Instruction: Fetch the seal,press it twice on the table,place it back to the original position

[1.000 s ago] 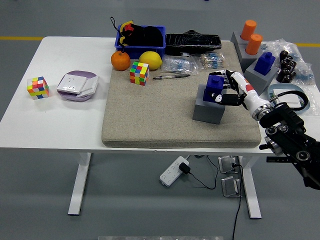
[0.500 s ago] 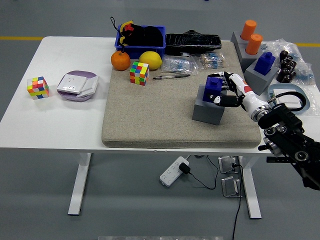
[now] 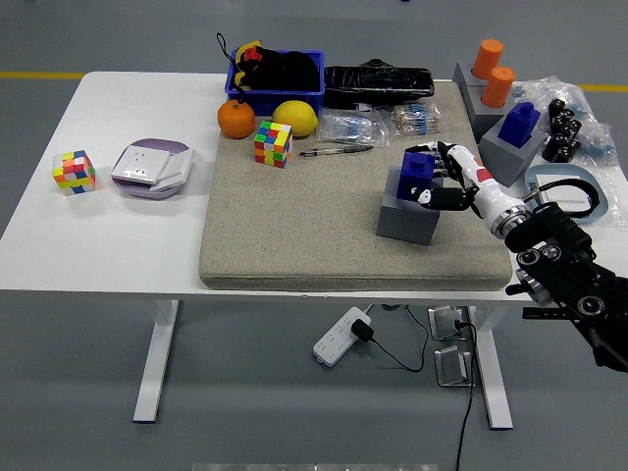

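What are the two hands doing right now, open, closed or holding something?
Left hand: not in view.
Right hand: fingers curled around the blue seal, which sits in its grey block.

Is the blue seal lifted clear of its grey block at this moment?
No: the blue seal sits in the top of the grey block, with the right hand closed around it.

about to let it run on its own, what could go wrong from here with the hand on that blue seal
The right hand grips the blue seal between thumb and fingers, but it could slip or tilt on lifting. The seal sits in a grey holder that may come up with it. The pen and rubik's cube lie nearby on the mat.
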Controlling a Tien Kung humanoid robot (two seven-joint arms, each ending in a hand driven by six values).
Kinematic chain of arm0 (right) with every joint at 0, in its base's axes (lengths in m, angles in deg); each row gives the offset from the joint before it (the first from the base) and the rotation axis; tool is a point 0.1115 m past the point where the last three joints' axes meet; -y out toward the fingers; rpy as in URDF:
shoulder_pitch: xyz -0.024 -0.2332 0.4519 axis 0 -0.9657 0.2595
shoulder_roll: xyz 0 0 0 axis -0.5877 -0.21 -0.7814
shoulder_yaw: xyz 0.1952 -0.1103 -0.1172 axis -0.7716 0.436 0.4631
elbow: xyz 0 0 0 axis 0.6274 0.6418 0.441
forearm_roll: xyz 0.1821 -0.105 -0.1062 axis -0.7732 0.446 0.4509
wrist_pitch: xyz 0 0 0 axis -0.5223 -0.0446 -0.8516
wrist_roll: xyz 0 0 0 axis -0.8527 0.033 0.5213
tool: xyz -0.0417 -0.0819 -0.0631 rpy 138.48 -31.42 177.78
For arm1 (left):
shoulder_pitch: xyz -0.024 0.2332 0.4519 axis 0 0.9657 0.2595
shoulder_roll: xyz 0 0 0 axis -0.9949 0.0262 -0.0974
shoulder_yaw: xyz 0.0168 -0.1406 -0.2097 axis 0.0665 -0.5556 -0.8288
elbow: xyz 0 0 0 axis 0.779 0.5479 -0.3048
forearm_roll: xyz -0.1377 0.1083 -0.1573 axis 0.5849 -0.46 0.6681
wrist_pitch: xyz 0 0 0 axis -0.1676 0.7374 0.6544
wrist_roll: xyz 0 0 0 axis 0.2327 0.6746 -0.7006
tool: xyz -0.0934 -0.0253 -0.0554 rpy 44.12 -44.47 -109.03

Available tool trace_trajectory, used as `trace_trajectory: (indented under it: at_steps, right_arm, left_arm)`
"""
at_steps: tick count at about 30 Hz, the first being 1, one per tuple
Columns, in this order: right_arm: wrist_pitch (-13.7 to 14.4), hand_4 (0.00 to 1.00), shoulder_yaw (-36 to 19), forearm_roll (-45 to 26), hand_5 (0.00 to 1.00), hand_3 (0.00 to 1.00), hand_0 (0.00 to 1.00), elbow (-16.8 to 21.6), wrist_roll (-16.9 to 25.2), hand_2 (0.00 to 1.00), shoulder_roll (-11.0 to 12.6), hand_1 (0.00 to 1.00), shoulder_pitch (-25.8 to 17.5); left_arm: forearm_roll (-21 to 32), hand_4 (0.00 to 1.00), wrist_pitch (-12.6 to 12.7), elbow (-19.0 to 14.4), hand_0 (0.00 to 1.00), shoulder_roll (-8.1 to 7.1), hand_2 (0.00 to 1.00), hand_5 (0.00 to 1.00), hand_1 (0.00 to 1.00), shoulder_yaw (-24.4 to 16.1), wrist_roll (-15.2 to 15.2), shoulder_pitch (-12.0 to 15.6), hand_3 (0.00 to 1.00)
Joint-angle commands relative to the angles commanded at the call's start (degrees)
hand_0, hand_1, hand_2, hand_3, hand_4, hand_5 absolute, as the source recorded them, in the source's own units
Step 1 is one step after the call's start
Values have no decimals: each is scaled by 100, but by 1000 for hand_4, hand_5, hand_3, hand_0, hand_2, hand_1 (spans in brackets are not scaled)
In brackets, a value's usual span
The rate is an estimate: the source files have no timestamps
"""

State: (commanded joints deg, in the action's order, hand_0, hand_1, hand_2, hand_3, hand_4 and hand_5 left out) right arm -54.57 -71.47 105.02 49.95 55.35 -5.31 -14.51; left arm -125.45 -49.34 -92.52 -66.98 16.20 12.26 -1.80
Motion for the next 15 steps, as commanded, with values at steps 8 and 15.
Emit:
trace_trajectory:
  at_steps: [8, 15]
  right_arm:
    - [-3, 962, -13, 161, 2, 835, 834, 95, -98, 825, 7, 828, 4]
    - [13, 968, -8, 190, 2, 841, 836, 130, -110, 826, 9, 831, 22]
  left_arm:
    - [-1, 751, 2, -3, 823, 2, 765, 303, 798, -6, 2, 1, 815]
    - [8, 750, -1, 0, 823, 9, 764, 303, 796, -1, 1, 5, 815]
